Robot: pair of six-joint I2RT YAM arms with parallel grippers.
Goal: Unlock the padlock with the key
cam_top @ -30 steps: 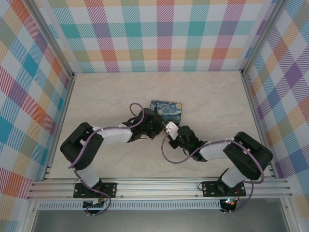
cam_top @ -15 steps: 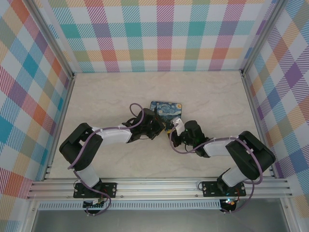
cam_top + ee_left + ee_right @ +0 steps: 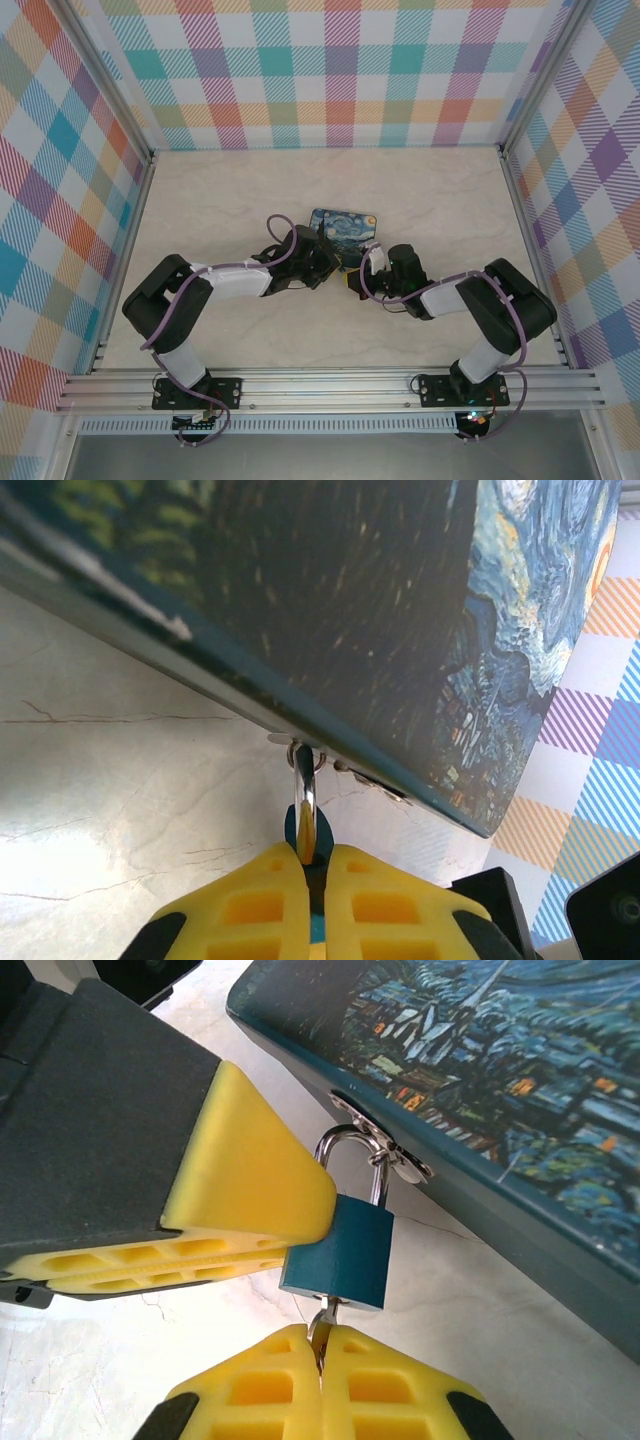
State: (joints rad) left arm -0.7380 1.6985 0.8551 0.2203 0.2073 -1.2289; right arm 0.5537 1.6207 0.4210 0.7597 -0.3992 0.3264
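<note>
- Left gripper [image 3: 315, 858]: clamped on small teal padlock [image 3: 338, 1250] with silvery shackle.
- Right gripper [image 3: 320, 1348]: pinching thin grey metal key [image 3: 322, 1320], just ahead of its fingertips.
- Risk: an off-axis twist could slip the key.

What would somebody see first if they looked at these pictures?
Probably the swirly starry-night box in the middle of the table, with a little teal padlock hanging from its clasp. The left pincer pinches the padlock from the side, and the right pincer below it grips the key stuck in the lock's bottom. Bright checked walls stand all around.
</note>
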